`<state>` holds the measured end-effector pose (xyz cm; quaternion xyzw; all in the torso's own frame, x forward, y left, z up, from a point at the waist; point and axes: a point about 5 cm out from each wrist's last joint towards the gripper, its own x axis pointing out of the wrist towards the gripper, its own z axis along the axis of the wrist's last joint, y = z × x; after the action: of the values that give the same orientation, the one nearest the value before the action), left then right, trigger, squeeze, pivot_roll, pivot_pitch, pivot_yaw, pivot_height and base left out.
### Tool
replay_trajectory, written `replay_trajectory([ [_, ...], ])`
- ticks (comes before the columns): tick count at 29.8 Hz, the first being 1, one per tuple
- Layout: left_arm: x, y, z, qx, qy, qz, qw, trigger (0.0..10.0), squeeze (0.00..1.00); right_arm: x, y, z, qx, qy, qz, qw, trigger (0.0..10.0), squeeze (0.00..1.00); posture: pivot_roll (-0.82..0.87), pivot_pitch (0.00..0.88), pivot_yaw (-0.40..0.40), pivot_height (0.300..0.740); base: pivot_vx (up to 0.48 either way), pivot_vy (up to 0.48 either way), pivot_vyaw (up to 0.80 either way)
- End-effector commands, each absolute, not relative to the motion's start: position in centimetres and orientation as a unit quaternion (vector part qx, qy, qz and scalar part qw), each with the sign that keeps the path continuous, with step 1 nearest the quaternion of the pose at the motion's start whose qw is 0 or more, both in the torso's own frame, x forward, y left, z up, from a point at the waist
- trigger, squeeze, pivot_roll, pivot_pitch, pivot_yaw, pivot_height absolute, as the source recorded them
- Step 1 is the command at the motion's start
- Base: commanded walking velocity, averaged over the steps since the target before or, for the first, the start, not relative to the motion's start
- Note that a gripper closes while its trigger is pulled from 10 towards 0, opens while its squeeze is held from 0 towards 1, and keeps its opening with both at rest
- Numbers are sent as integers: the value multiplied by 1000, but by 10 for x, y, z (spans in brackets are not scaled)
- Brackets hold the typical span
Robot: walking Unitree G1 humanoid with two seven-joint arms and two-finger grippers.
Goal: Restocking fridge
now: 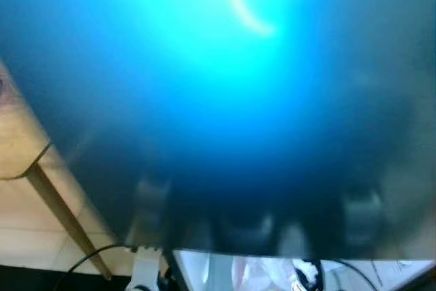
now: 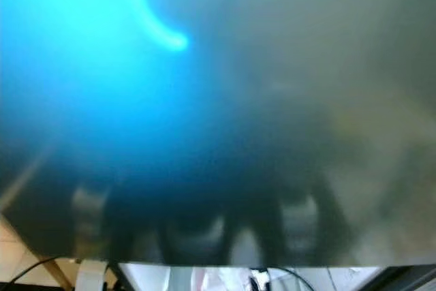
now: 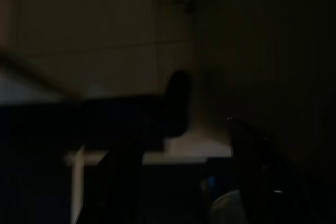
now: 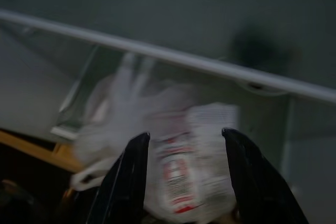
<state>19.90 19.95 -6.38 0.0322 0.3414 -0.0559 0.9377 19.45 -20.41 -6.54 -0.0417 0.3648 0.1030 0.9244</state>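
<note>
We see the head camera pressed close to a large blurred blue-lit surface (image 1: 225, 86) that covers most of both eye views, with a pale curved streak (image 1: 244, 6) near the top centre; it may be a fridge interior or a panel seen from too near, though the blur leaves us unsure; in the lower left of the left eye view a light wooden tabletop with a slanting wooden leg (image 1: 20, 144) stands over a cream tiled floor (image 1: 27, 236), and along the bottom edge runs a bright strip with something white and crinkled (image 1: 266, 272) in it. In the right wrist view the right gripper (image 4: 185, 142) has its two black fingers spread apart, framing but not clamping a white crumpled plastic packet with red-printed label (image 4: 181, 174), which lies just under a long pale grey rail (image 4: 173, 56) across the upper part of the frame; we judge the fingers are held wide so as to straddle the packet for a grasp. The left wrist view is very dark; of the left gripper's fingers we cannot tell the state.
</note>
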Motion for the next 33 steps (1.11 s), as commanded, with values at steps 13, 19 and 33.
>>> replay_trajectory([
  [13, 200, 208, -59, -16, 296, 36, 954, 10000, 0, 196, -196, -66, -37, 363, 115, 924, 10000, 0, -53, 54, 30, 740, 0, -62, 0],
  [19, 199, 211, -55, -39, 268, 29, 962, 10000, 0, 195, -196, -66, -38, 363, 116, 924, 10000, 0, -55, 50, 30, 740, 0, 0, 0],
  [33, 130, 237, -82, 5, 374, 26, 927, 10000, 0, 185, -199, -73, -45, 398, 122, 908, 10000, 0, -43, 52, 21, 740, 0, 0, 0],
])
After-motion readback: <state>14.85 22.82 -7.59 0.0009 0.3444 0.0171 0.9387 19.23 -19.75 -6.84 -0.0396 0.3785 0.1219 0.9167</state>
